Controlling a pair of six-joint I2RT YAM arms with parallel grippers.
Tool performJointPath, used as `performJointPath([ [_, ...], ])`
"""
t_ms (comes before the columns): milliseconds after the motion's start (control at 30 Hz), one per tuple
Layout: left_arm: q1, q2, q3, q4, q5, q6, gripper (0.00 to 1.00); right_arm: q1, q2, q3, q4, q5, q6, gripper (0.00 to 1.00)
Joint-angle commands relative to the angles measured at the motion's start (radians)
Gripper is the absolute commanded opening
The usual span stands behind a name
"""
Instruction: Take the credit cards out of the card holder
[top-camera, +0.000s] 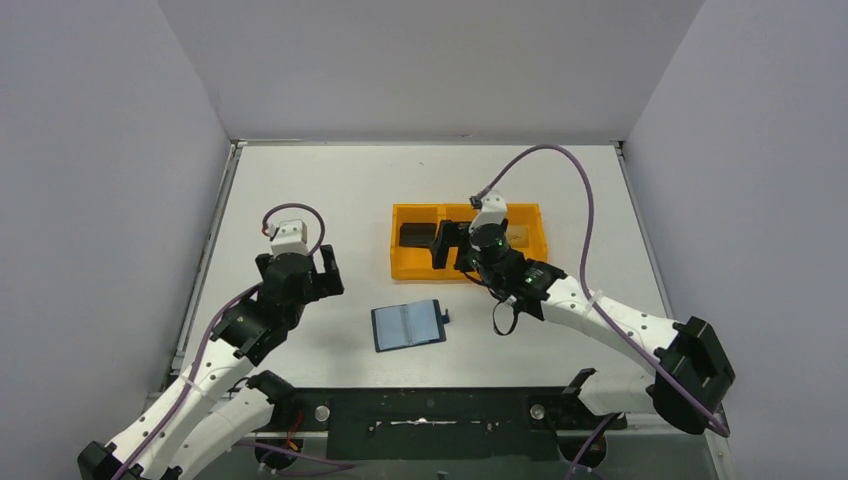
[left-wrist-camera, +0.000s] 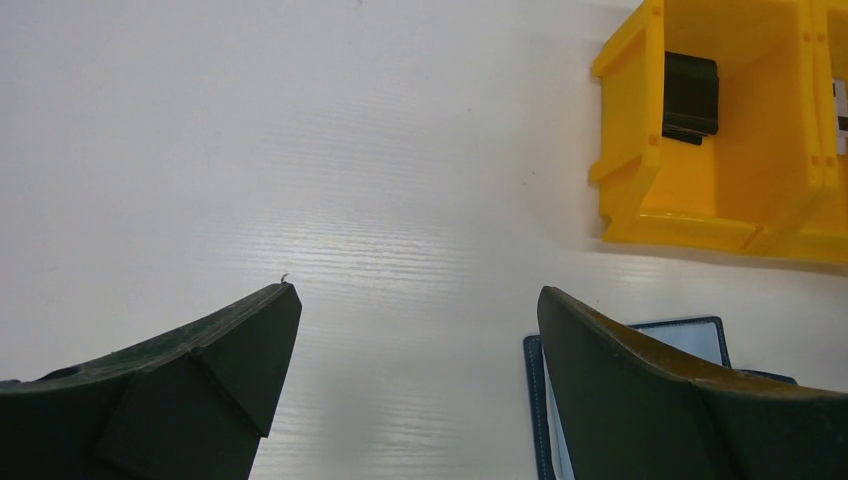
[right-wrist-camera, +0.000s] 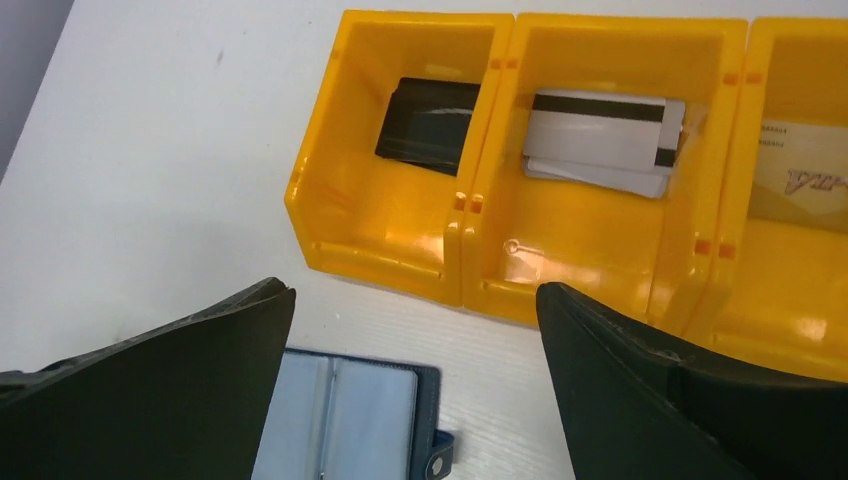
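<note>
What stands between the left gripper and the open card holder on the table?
Nothing visible does. The left gripper hangs with open jaws over bare table, and the card holder lies open to its right, apart from it. The orange tray stands farther back, off that path.

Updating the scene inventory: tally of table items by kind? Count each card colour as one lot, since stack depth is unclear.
Card holder: 1
Tray: 1
Black card lot: 1
Silver-grey card lot: 1
Gold-tan card lot: 1
Total: 5
</note>
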Motion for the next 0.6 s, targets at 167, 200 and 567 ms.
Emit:
performJointPath([
  [167,0.025,-0.003,0.029,0.053,0.027,0.011,0.91,0.009,-0.177,-0.204,0.154,-0.035,0.374,0.99],
  [200,0.026,-0.003,0.029,0.053,0.028,0.011,0.91,0.024,-0.161,-0.199,0.141,-0.032,0.381,1.0],
  [567,0.035,-0.012,0.025,0.056,0.024,0.01,0.91,0.355,0.094,0.009,-0.085,0.312,0.511,0.87],
])
